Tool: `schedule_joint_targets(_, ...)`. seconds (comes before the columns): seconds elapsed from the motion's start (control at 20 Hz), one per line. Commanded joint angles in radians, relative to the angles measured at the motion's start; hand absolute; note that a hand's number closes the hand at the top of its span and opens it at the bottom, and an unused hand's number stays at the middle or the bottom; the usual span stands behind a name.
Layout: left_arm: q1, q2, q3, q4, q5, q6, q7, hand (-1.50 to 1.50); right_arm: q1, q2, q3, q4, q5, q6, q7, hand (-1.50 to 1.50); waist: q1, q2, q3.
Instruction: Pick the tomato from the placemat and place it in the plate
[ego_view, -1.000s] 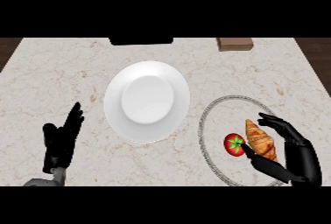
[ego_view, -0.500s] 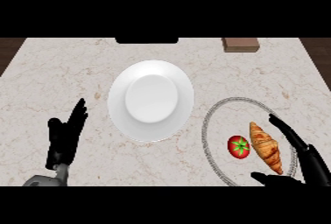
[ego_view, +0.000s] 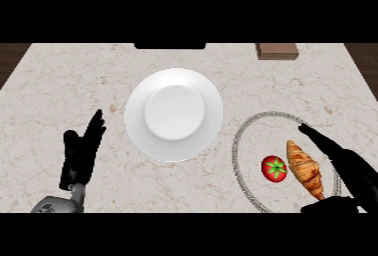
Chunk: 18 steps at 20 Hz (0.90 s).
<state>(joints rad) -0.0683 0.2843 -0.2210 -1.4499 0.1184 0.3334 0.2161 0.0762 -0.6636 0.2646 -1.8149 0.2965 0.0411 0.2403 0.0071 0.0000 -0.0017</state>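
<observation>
Marbled beige bench (ego_view: 88, 75), seen steeply from above. Red tomato (ego_view: 274, 168) w/ green stalk lies on the round grey-rimmed placemat (ego_view: 240, 140) at lower right, just left of a croissant (ego_view: 306, 167) on the same mat; tomato and croissant sit close together (whether they touch cannot be told). White plate (ego_view: 174, 114) sits near centre of the bench, left of the placemat, its right rim close to the mat's edge; nothing lies in it. Right hand (ego_view: 347, 165) is at the placemat's right side, fingers straight and together, reaching up along the croissant's right flank, w/ the thumb low at the view's bottom edge; it holds nothing and is apart from the tomato. Left hand (ego_view: 80, 155) rests at lower left, well apart from the plate, fingers straight, together and pointing up. Brown block (ego_view: 277, 50) and a dark object (ego_view: 170, 45) sit at the bench's far edge.
</observation>
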Motion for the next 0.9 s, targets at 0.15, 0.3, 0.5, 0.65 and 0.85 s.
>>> schedule_joint_targets(0.15, 0.038, -0.067, -0.025, 0.006, -0.058, 0.032, -0.031, 0.00, -0.105, 0.030, 0.046, -0.016, 0.003, 0.197, 0.213, -1.50, -0.004, 0.000, 0.001)
schedule_joint_targets(0.3, 0.094, -0.027, 0.016, -0.054, -0.035, -0.035, -0.026, 0.00, -0.124, 0.109, 0.039, 0.018, 0.032, 0.211, 0.243, -1.50, -0.002, -0.001, 0.002)
schedule_joint_targets(0.5, 0.017, -0.067, 0.073, 0.062, -0.040, -0.070, -0.063, 0.00, -0.106, 0.122, -0.014, 0.094, 0.081, 0.260, 0.128, -1.50, -0.008, 0.000, 0.002)
schedule_joint_targets(0.65, -0.012, -0.088, 0.075, 0.055, -0.079, -0.068, -0.016, 0.00, -0.124, 0.174, -0.027, 0.115, 0.120, 0.295, 0.138, -1.50, -0.008, 0.000, 0.002)
schedule_joint_targets(0.85, 0.039, -0.062, 0.107, -0.052, -0.086, -0.105, 0.022, 0.00, -0.146, 0.234, -0.036, 0.116, 0.167, 0.329, 0.147, -1.50, -0.006, -0.001, 0.002)
